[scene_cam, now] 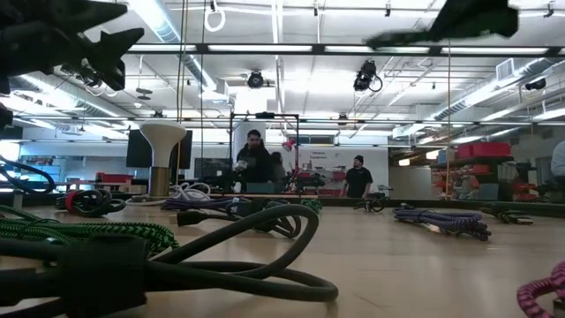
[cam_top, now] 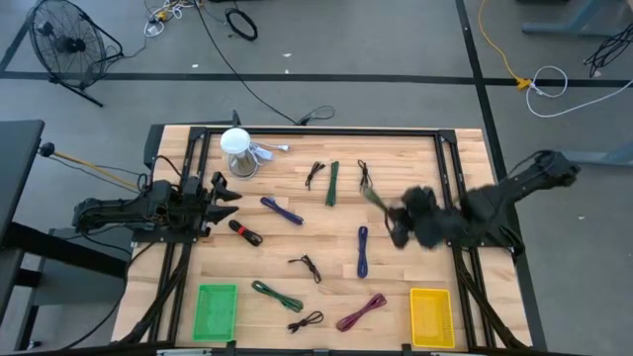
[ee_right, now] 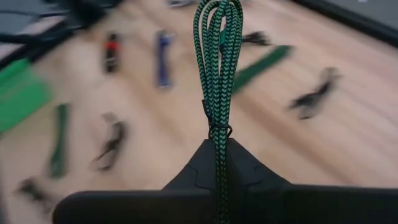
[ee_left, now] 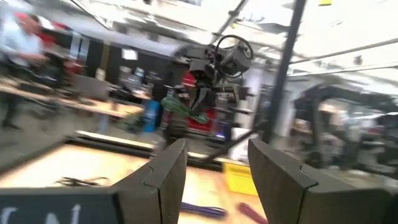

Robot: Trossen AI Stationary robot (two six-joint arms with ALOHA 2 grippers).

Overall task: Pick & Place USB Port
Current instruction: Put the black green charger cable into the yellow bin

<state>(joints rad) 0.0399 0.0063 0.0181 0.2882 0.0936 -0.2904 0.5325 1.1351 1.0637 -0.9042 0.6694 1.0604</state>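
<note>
"Where was the green cable (ee_right: 217, 68)?"
"Up above the table (cam_top: 415, 267), pinched tight in the right gripper (ee_right: 219, 146)."
"And the left gripper (ee_left: 214, 171)?"
"It was wide open, holding nothing."

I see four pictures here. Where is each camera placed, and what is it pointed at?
High view: above the table, looking straight down; both arms show.
Low view: at table-top height, looking level across cables into the room, where people stand; arms enter from above.
Left wrist view: on the left arm, looking past its open left tool across the table.
Right wrist view: on the right arm, looking down past the right tool, shut on a green cable.
Shared: left wrist and high views both show the right arm lifting that cable.
</note>
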